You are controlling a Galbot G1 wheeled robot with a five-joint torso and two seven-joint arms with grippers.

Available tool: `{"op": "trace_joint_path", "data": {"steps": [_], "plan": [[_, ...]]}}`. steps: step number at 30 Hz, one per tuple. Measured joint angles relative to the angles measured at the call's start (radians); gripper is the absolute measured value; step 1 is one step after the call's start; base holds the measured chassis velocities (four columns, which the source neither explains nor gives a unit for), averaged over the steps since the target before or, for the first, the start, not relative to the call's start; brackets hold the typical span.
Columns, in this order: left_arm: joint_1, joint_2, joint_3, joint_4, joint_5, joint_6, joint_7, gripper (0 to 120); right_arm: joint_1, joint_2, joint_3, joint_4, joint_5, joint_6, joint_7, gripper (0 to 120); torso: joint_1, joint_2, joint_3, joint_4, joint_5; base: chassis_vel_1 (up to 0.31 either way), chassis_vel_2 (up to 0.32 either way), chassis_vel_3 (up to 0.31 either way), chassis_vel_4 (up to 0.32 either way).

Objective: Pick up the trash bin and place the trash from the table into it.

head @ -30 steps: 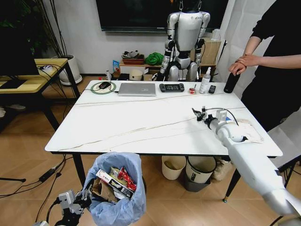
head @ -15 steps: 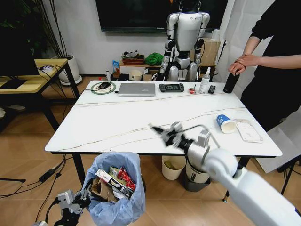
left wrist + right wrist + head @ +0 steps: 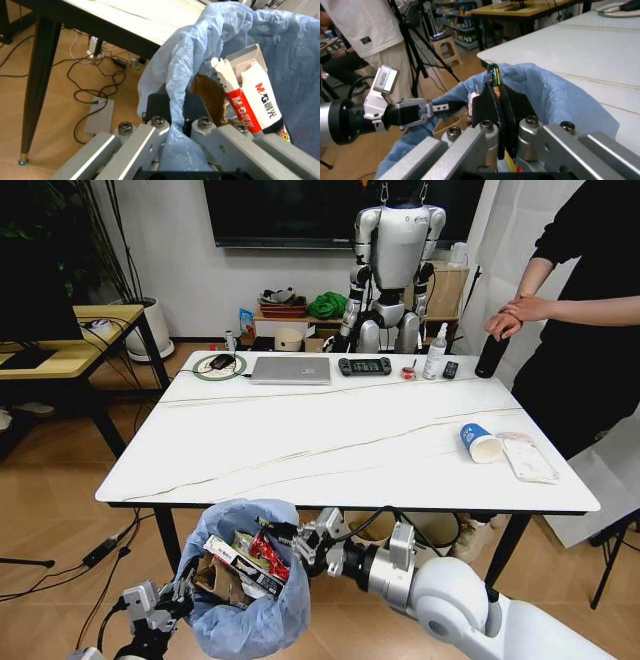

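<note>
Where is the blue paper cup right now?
In the head view, the blue paper cup lies tipped on its side on the white table, toward the robot's right, right beside a flat white wrapper.

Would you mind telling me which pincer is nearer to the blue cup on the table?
The right pincer. It is over the bin's mouth below the table's near edge; the left pincer grips the bin's bag rim, farther from the cup.
</note>
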Motion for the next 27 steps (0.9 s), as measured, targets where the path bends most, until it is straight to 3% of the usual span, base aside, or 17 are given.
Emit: {"op": "trace_joint_path", "data": {"steps": [7, 10, 12, 16, 19, 23, 24, 27], "plan": [[0.0, -0.001, 0.003, 0.0, 0.003, 0.0, 0.0, 0, -0.023, -0.011, 0.004, 0.01, -0.024, -0.003, 0.009, 19, 0.0, 0.0, 0.0, -0.0001, 0.0, 0.0, 0.0, 0.0, 0.0], [0.0, 0.0, 0.003, 0.0, 0.003, 0.0, 0.001, 0, -0.034, -0.011, 0.02, 0.01, -0.032, -0.004, 0.013, 34, 0.0, 0.0, 0.0, 0.0, 0.0, 0.0, 0.0, 0.0, 0.0], [0.0, 0.001, 0.004, 0.0, 0.004, 0.0, 0.001, 0, -0.037, -0.011, 0.026, 0.011, -0.034, -0.004, 0.014, 36, 0.0, 0.0, 0.0, 0.0, 0.0, 0.0, 0.0, 0.0, 0.0], [0.001, 0.019, 0.005, 0.003, 0.004, -0.001, 0.004, 0, -0.094, 0.002, 0.173, 0.009, -0.067, -0.011, 0.107, 56, 0.0, 0.0, 0.0, 0.0003, 0.0001, 0.0, 0.0, 0.0, 0.0], [0.001, 0.029, 0.006, 0.008, 0.003, -0.002, 0.005, 0, -0.137, 0.004, 0.249, 0.001, -0.081, -0.005, 0.145, 63, 0.0, 0.0, 0.0, 0.0001, 0.0, 0.0, 0.0, 0.0, 0.0], [-0.004, 0.049, 0.009, 0.025, -0.009, -0.005, 0.01, 0, -0.241, 0.015, 0.388, -0.019, -0.088, 0.113, 0.208, 82, 0.0, 0.0, 0.0, -0.0004, 0.0001, 0.0, 0.0, 0.0, 0.0], [-0.004, 0.049, 0.009, 0.025, -0.009, -0.005, 0.01, 0, -0.241, 0.015, 0.388, -0.019, -0.088, 0.113, 0.208, 82, 0.0, 0.0, 0.0, -0.0004, 0.0001, 0.0, 0.0, 0.0, 0.0], [-0.009, 0.073, 0.011, 0.063, 0.008, -0.022, 0.028, 0, -0.348, 0.058, 0.564, -0.029, -0.146, 0.146, 0.253, 95, 0.0, 0.0, 0.0, 0.0002, -0.0001, 0.0, 0.0, 0.0, 0.0]]}}
